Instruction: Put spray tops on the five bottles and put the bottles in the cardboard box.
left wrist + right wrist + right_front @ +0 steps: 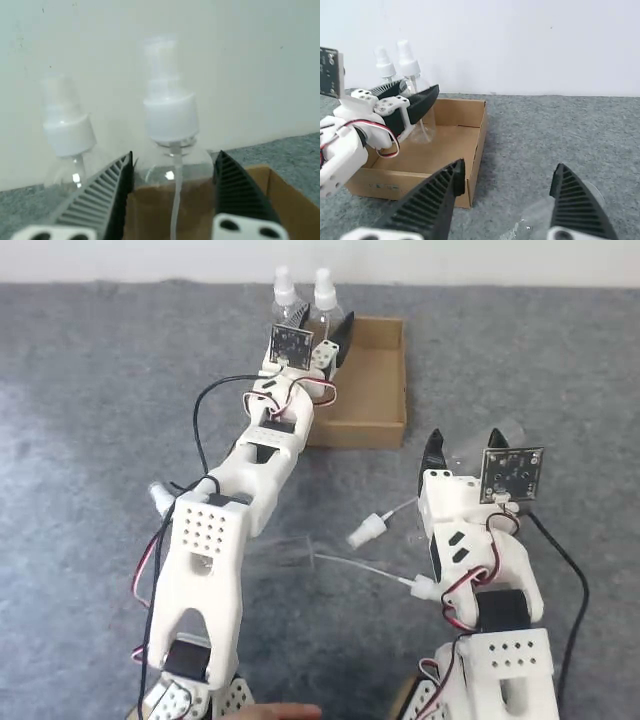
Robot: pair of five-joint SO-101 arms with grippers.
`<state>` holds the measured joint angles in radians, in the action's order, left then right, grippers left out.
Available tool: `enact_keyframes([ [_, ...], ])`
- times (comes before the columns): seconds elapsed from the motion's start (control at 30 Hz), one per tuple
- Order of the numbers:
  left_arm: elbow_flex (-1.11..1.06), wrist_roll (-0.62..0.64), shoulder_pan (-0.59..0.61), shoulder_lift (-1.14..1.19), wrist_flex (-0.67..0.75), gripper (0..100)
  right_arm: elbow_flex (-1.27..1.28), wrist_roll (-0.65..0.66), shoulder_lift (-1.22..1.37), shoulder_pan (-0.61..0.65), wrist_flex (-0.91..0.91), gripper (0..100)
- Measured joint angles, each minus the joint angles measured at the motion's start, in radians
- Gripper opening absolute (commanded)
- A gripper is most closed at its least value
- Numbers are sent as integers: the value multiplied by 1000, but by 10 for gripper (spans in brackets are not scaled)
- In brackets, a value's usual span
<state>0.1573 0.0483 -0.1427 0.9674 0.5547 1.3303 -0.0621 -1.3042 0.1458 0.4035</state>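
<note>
**While the left arm is holding a bottle at the box, the right one is hanging wide open**

While the left gripper (175,155) is sitting at the far-left corner of the cardboard box (375,390), up at 12 o'clock on the table (90,390), its fingers are looking like they're pinching a capped bottle (169,120) by the body, one jaw on each side. That bottle is standing upright, long axis vertical, and in the right wrist view its base seems to be down on the box floor.

Here's the bit I'm thinking matters. A second capped bottle (65,132) is standing just beside it at its 9 o'clock, right outside one jaw. I can't tell if that one is inside the box or behind the wall. So I'm guessing that when the jaws open to let go, the outer one is going to be swinging toward that neighbour, which could tip it.

The right gripper (509,165) is hanging at about 4 o'clock from the box with its fingers spread and gripping nothing. A clear uncapped bottle (532,225) is lying low between them. A loose spray top (367,532) is lying at its 7 o'clock, so the right arm is nearer to it.
</note>
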Motion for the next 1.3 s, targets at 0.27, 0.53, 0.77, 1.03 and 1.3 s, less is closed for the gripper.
enact_keyframes([
  [0.27, 3, 0, -2, 23, 2, 219, 0, 0, 0, 0, 0, 253],
  [0.53, -5, 0, -2, 23, 3, 222, 0, 0, 0, 0, 0, 253],
  [0.77, -6, 0, 0, 23, 8, 305, 0, 0, 0, 0, 0, 253],
  [1.03, -60, 0, 0, 25, 8, 323, 0, 0, 0, 0, 0, 254],
  [1.3, -60, 0, 0, 25, 8, 323, 0, 0, 0, 0, 0, 254],
])
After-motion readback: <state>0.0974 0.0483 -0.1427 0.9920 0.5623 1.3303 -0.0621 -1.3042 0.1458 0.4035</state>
